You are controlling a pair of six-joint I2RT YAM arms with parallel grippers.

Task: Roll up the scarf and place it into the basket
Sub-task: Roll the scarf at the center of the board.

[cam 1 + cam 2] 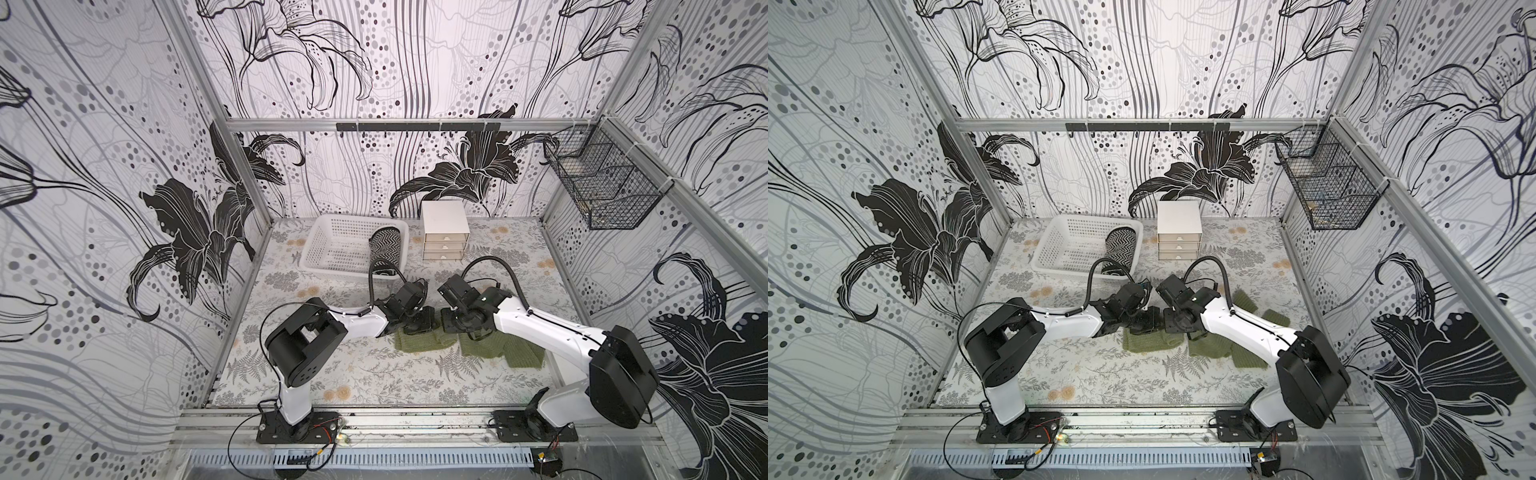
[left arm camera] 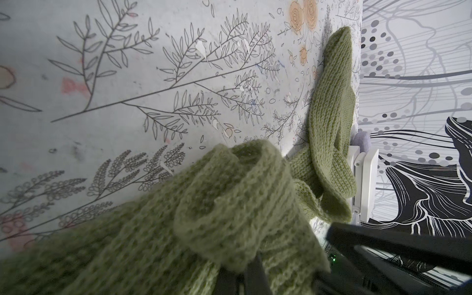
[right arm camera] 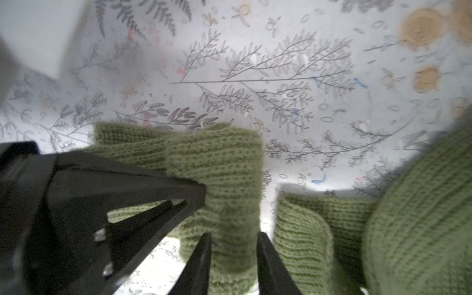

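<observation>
Nearest the front rail, both arms are rising from their base plates and reaching inward over the fern-printed table [image 1: 374, 374], their wrists nearly meeting above its middle. Beneath them the green knit scarf [image 1: 523, 353] is lying on the table, toward the front and right of centre, not in the basket. In both top views it is running from under the left gripper rightward beneath the right arm, and in a top view more of the scarf [image 1: 1246, 301] is showing on the far side of that arm. The left gripper [image 3: 198, 196] is pressing down on the bunched left end with its jaws closed together, pinching the knit. In the left wrist view the scarf [image 2: 242, 191] is looping up in a thick fold just over the fingers. The right gripper [image 3: 233, 237] is sitting just beside it, jaws standing a little apart and straddling a rolled thickness of the scarf. Farther back on the left, the basket [image 1: 318, 241] is sitting well apart from the scarf, holding a black-and-white chevron roll [image 1: 388, 245] against its right wall. Just right of it a small white drawer unit [image 1: 444, 230] is standing by the back wall, and a black wire mesh basket [image 1: 602, 195] is hanging on the right wall
</observation>
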